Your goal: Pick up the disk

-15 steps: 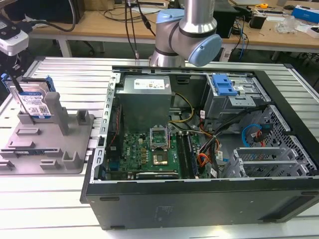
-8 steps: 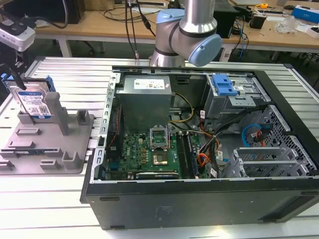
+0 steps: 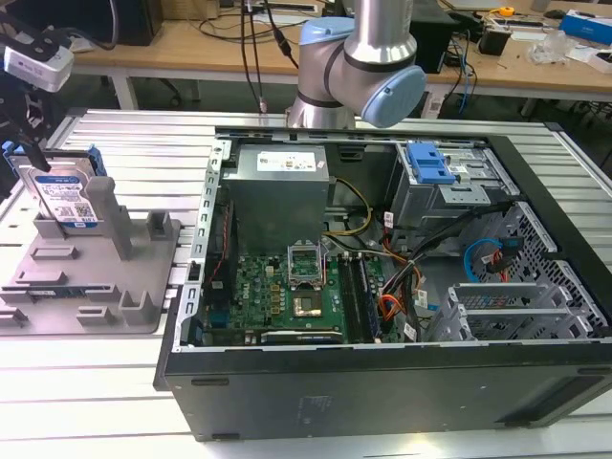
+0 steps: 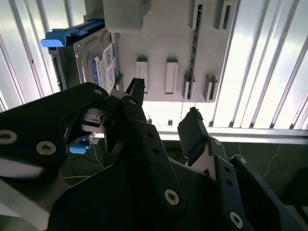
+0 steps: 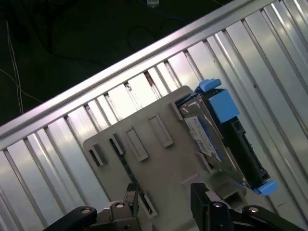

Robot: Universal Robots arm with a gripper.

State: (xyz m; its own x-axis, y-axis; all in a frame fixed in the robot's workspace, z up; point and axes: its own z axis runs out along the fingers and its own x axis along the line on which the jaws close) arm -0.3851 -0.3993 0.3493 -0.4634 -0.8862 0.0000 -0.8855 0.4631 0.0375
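Note:
The disk [image 3: 67, 198] stands on edge in the grey tray [image 3: 96, 287] at the exterior view's left, silver with a blue-and-white label and blue side rails. My gripper [image 3: 21, 129] hangs just above and beside its top edge. In both wrist views the black fingers are spread apart with nothing between them. The second wrist view has my gripper [image 4: 163, 103] over the tray [image 4: 163, 43], the disk [image 4: 94, 60] off to one side of the finger gap. In the first wrist view my gripper [image 5: 165, 195] is over the tray [image 5: 159, 163], apart from the disk [image 5: 216, 139].
An open computer case [image 3: 382, 268] lies on the slatted aluminium table [image 3: 143, 143], right of the tray in the exterior view, with a blue latch piece [image 3: 428, 163] at its far side. The arm's base [image 3: 354, 57] stands behind the case. Cluttered benches run along the back.

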